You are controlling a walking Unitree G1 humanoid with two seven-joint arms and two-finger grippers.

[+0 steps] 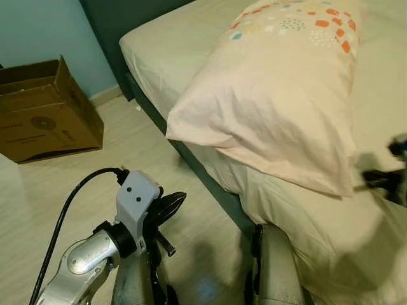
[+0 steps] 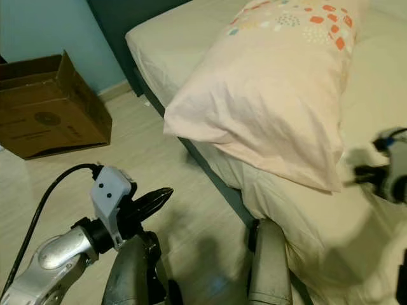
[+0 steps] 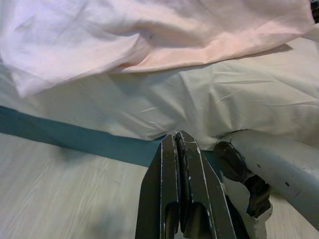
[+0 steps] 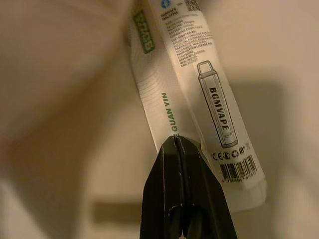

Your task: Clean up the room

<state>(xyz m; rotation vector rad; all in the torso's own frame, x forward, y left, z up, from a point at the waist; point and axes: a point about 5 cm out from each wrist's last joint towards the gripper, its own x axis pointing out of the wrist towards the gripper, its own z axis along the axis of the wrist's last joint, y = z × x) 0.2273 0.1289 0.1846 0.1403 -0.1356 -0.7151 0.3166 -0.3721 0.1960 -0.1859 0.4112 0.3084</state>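
Observation:
A white vape carton (image 4: pixel 199 84) with green and black print is held just above the cream sheet of the bed (image 1: pixel 381 89). My right gripper (image 4: pixel 175 142) is shut, its tips right at the carton's lower half; the carton is pinched between the fingers. From the head it appears blurred at the right edge, over the bed (image 1: pixel 381 181). My left gripper (image 1: pixel 173 203) is shut and empty, held low over the floor beside the bed. Its wrist view looks past the shut fingers (image 3: pixel 169 164) at the bed's side. A large pink pillow (image 1: pixel 280 95) lies across the bed, overhanging its edge.
An open brown cardboard box (image 1: pixel 44 111) stands on the pale wood floor (image 1: pixel 146 152) at the left, by the blue wall. The bed's dark teal base (image 1: pixel 210 184) runs diagonally ahead. My own legs (image 1: pixel 276 267) are close against the bed.

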